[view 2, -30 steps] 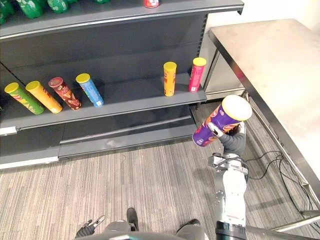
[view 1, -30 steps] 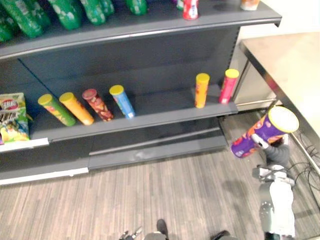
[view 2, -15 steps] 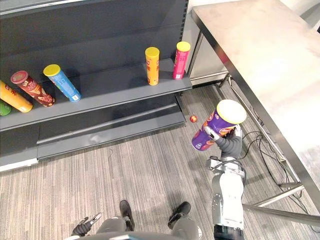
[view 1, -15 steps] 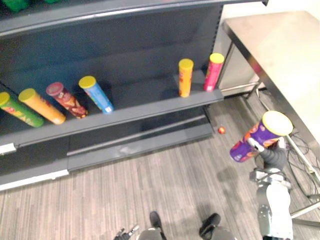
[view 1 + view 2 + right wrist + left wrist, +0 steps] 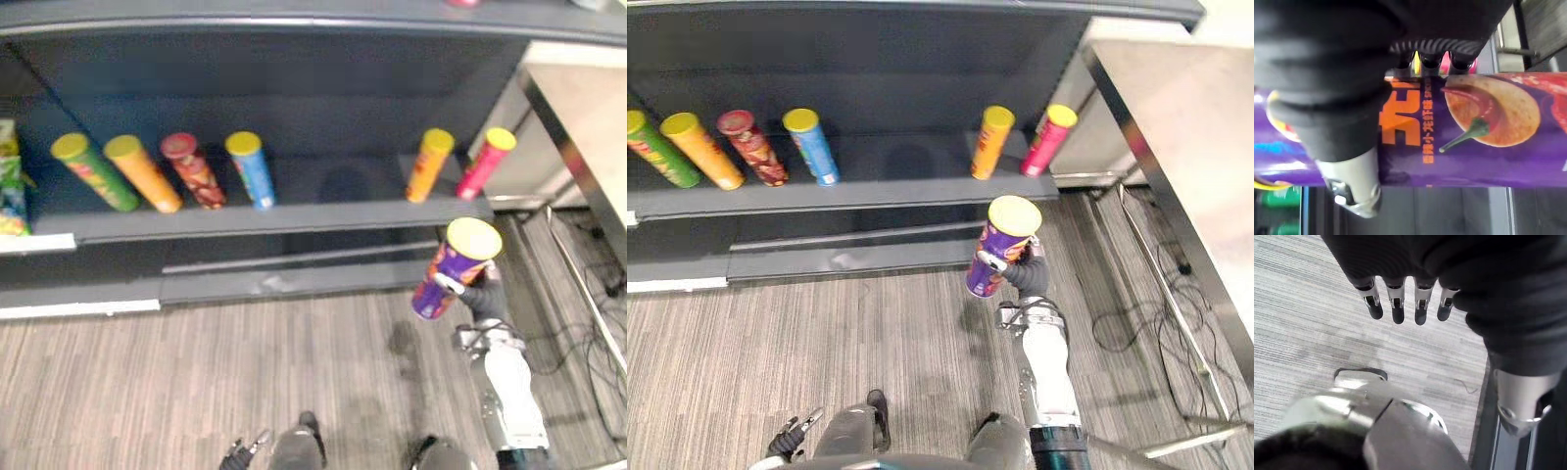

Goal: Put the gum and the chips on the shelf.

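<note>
A purple chips can [image 5: 453, 269] with a yellow lid is held tilted in my right hand [image 5: 484, 295], low in front of the right end of the dark grey shelf [image 5: 294, 213]. In the right wrist view the fingers and thumb [image 5: 1352, 188] wrap round the purple can [image 5: 1488, 122]. The can hangs over the floor, just below the orange can [image 5: 429, 164] and the pink can [image 5: 484, 164] standing on the shelf board. My left hand [image 5: 795, 440] hangs low by my side, its fingers [image 5: 1396, 303] straight over the floor, holding nothing.
Green, orange, red and blue cans [image 5: 252, 169] lean in a row on the left of the same shelf board. A green snack bag [image 5: 10, 196] sits at the far left. A steel table [image 5: 1200, 127] stands to the right of the shelf. Striped grey floor [image 5: 245, 362] lies in front.
The whole view has swung, so the camera moved. My right hand still holds the purple can, which now lies closer to the shelf front, under the orange and pink cans.
</note>
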Available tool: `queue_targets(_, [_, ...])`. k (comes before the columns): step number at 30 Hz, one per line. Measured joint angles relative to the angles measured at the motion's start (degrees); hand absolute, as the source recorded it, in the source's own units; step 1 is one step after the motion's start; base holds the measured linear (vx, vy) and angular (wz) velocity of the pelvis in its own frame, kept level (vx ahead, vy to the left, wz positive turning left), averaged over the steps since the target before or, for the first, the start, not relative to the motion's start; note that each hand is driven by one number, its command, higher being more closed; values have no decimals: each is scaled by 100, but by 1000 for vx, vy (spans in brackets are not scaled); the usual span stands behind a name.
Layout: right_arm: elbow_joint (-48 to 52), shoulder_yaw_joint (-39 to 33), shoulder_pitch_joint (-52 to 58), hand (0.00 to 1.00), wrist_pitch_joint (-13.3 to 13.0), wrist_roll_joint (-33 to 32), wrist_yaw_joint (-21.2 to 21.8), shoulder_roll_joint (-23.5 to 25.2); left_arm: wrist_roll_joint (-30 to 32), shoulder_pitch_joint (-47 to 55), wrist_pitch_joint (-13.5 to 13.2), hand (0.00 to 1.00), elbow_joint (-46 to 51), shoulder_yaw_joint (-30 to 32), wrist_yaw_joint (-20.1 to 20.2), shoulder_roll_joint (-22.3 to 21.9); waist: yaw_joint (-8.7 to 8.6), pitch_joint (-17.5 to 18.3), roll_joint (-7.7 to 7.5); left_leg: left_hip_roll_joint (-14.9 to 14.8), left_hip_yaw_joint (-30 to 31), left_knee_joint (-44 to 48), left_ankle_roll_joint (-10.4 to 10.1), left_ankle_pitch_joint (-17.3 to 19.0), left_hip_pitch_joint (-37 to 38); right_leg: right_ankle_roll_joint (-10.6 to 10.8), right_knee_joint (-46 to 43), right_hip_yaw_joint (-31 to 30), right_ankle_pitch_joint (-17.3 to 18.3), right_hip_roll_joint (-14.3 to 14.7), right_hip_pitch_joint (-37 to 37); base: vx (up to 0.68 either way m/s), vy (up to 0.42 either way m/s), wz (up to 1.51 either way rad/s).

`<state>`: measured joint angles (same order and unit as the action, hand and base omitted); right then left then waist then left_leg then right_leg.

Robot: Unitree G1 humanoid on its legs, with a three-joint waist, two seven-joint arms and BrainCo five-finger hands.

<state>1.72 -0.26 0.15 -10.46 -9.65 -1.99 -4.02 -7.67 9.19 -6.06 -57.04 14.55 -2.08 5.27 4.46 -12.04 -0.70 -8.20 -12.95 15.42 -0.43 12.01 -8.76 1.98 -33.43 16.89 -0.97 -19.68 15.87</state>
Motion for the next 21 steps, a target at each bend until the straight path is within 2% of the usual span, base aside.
queue_targets(2, [0,124,-77,100,-2,59,33,2,2,12,-2,0,-21,0,-22,9,-1,-5,-17,129,237,-222,23,-48,257,-32,166,-352,478,402,82,236,46,97])
queue_targets(5, [-1,188,-240,100,-11,67,102,-2,3,-20,-2,0,-182,-6,-26,-4,-110,-33,-36,318,689,-422,16,-48,636,14,952,-527,487,847,221,282,-48,104])
queue_targets(6, [-1,186,-319,100,-15,65,114,-9,3,-75,-1,0,-238,-7,-40,-4,-142,-53,-53,318,887,-438,-24,-25,699,141,1378,-800,400,1054,324,352,-164,118])
queue_targets(8, [3,184,-344,100,-21,60,114,-10,-1,-86,-1,0,-260,-4,-39,-5,-149,-82,-67,326,1054,-421,-157,54,792,346,1959,-1239,215,1192,358,309,-196,87])
queue_targets(9, [4,195,-328,100,-21,57,117,4,-3,-80,-3,0,-313,13,-34,17,-152,-62,-197,391,1135,-400,-313,153,906,358,2234,-1576,-175,1176,327,341,-294,91])
queue_targets(10, [21,212,-296,100,-24,40,117,2,-6,-85,-3,0,-370,69,-29,113,-219,-94,-305,463,1244,-330,-469,261,1004,428,2181,-1765,-338,1102,284,339,-301,76])
queue_targets(11, [-7,243,-342,100,-4,6,122,-66,-9,-101,2,0,-442,123,-36,17,-196,-87,-110,257,1293,-265,-534,338,998,354,1920,-1623,-219,1265,302,291,-310,58])
queue_targets(13, [160,232,-246,100,-11,-155,128,-50,-14,-77,0,0,-461,312,-15,-114,-278,-80,37,-142,1381,-299,-737,208,976,110,1862,-1269,84,1524,218,243,-290,34])
queue_targets(15, [250,126,-126,100,-15,-280,129,-42,-25,-82,2,0,-459,393,-7,-124,-313,-78,36,-284,1526,-335,-862,73,914,10,1676,-1033,306,1578,202,152,-229,58])
queue_targets(16, [323,19,-4,100,-37,-391,124,-24,-52,-87,0,0,-452,416,-8,-117,-351,-73,26,-307,1705,-336,-876,-43,889,-50,1514,-794,490,1543,176,151,-253,88])
queue_targets(18, [441,-44,95,100,-47,-446,128,-1,-80,-106,5,0,-452,472,-12,-114,-407,-63,11,-328,1841,-443,-917,-319,790,-131,1418,-521,640,1457,169,95,-219,88])
queue_targets(20, [483,-46,133,100,-103,-503,130,6,-72,-104,30,0,-454,503,-23,-121,-442,-63,13,-345,1755,-715,-902,-678,756,-172,1520,-273,666,1385,105,48,-172,75])
queue_targets(21, [486,-49,173,100,-116,-511,129,7,-65,-105,40,0,-450,501,-27,-120,-443,-61,14,-360,1501,-867,-873,-874,774,-178,1601,-144,668,1351,42,16,-103,54])
